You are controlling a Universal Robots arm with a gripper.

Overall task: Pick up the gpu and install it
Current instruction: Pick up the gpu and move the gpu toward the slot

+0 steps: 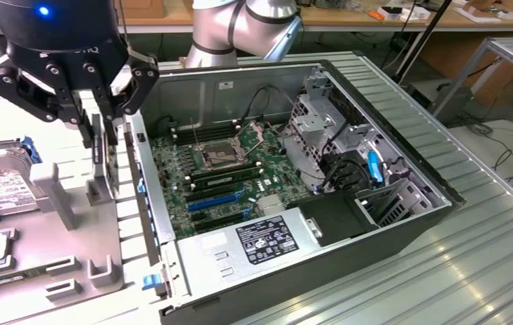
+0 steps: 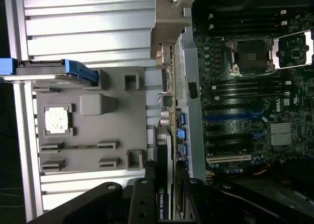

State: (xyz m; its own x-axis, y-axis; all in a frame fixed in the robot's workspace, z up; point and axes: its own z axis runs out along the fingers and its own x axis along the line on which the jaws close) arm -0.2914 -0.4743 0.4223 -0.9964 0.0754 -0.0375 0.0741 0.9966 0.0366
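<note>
Ribbed bench (image 1: pixel 473 230) | hand (image 1: pixel 101 139) clamps gpu (image 2: pixel 163 155) upright | wrist view: gpu's lettered edge (image 2: pixel 161 207)

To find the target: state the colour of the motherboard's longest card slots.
The slots are blue, clearest in the wrist view.

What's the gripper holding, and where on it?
The gpu, on edge: the gripper pinches its two flat faces near the upper edge, at the end away from the bracket.
</note>
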